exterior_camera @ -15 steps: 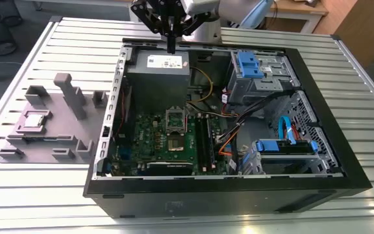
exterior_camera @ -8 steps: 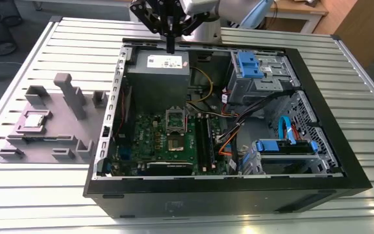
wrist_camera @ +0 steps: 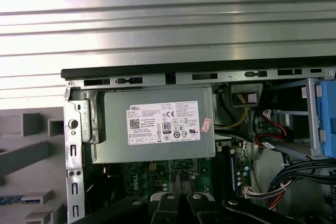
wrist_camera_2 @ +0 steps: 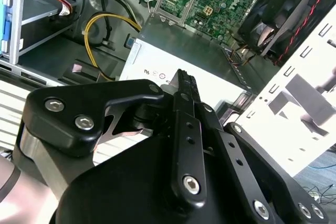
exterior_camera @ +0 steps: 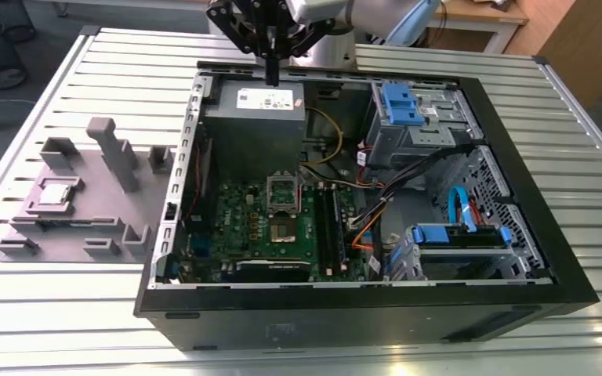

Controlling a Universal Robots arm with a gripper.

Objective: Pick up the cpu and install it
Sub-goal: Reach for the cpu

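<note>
One gripper (exterior_camera: pixel 272 77) above power supply (exterior_camera: pixel 251 117), cpu (exterior_camera: pixel 59 190) well apart, on fixture (exterior_camera: pixel 116 160)

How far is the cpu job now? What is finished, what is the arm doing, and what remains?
Done: nothing that shows; the socket frame stands open over a socket that looks empty. In hand: the claw, shut with nothing visible in it, hangs above the power supply. Left: what looks like the cpu lies in the grey fixture, so picking up and installing remain.
</note>
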